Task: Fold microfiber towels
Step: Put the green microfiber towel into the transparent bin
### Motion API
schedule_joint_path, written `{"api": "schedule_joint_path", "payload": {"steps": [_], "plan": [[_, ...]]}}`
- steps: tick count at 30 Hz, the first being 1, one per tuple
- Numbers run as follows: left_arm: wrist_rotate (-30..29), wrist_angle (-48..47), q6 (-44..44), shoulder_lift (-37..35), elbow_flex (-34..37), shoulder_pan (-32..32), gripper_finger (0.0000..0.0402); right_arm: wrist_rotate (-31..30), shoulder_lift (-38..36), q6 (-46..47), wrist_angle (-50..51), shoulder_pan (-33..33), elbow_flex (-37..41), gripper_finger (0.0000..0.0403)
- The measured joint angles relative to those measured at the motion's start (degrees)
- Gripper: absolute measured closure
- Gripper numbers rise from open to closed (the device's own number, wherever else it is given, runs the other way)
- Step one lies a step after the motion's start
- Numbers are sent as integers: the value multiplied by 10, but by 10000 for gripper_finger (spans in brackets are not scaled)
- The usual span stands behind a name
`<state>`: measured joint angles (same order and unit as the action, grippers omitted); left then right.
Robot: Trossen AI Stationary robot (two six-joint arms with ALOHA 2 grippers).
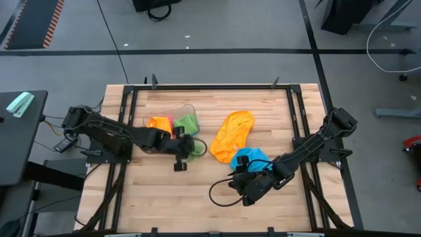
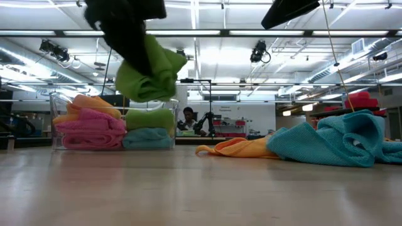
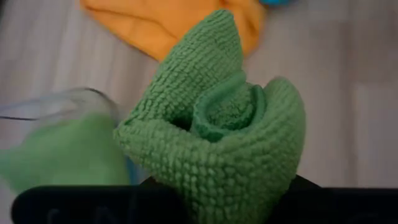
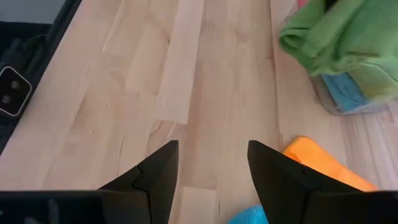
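Note:
A folded green microfiber towel [image 2: 151,72] hangs in the air with my left gripper [image 1: 191,146] shut on it, just on the near side of a clear tub [image 1: 172,112]. The tub holds folded pink [image 2: 94,132], orange, green and blue towels. A loose orange towel [image 1: 233,135] lies crumpled at the table's middle, with a crumpled blue towel [image 1: 250,157] at its near end. My right gripper [image 4: 211,168] is open with nothing between its fingers, above bare wood just near of the blue towel. My left gripper holds the green towel as a folded bundle of several layers [image 3: 217,180], pinched between its two fingers; the cloth itself hides the fingertips. The fingers slant down from the table's left side. The bundle bulges beyond the fingers, lifted clear of the table.
The tub stands at the far left of the wooden top, inside the black frame [image 1: 289,112] that runs round the table. Bare wood [image 1: 171,197] lies open along the near side. A black cable loop [image 1: 220,194] lies beside my right gripper.

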<state>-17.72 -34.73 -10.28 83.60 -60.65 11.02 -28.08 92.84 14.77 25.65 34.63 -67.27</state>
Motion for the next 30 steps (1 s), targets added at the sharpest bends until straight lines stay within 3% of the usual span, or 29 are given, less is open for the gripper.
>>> {"api": "schedule_joint_path", "payload": {"steps": [4, 12, 19, 22, 27, 30], "plan": [[6, -20, 4, -11, 0, -49, 322, -4, 0, 0, 1, 0, 1, 201], [80, -53, 49, -29, -3, -148, 315, -17, 0, 0, 8, -2, 2, 201], [74, -112, 86, -35, -71, -208, 322, -38, 0, -31, -25, -15, 28, 201], [19, -105, 110, -34, -92, -216, 321, -47, 0, -42, -78, -21, 68, 201], [-131, -105, 204, -34, -83, -204, 326, -47, 0, -35, -146, -23, 132, 201], [-171, -91, 263, -34, -57, -180, 326, -48, 0, -19, -157, -22, 152, 201]]}}
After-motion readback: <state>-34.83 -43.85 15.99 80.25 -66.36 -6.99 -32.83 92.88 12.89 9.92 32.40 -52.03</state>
